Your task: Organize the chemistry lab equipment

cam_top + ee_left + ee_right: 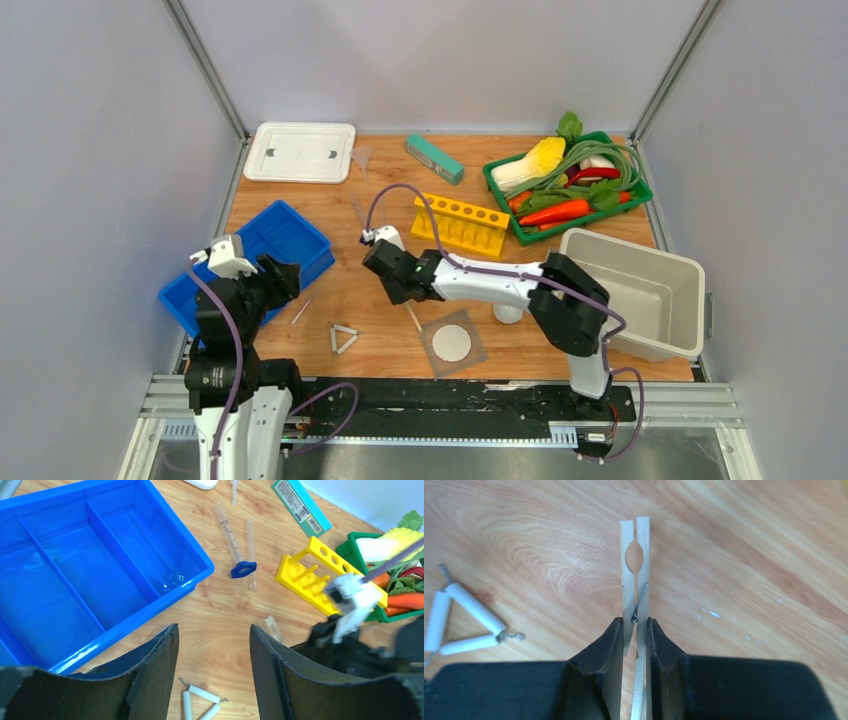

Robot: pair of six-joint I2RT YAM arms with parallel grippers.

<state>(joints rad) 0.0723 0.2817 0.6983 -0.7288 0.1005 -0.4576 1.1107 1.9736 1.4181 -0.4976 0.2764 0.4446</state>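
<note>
From above, the left claw (283, 278) is hanging over the near corner of the blue tray (300, 235), while the right claw (395, 290) is reaching down over the middle of the surface (320, 195). In the left wrist view, its jaws are standing wide apart and holding nothing, above the pipe-clay triangle (200, 705). In the right wrist view, the claw is pinching the wooden tongs (635, 565) near that triangle.

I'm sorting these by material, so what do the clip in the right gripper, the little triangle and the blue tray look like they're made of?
Wooden tongs: pale unfinished wood with visible grain, plus a thin wire spring.
Triangle: matte white tubes, likely ceramic, strung on twisted wire.
Blue tray: glossy moulded plastic, judging by its sheen.
</note>
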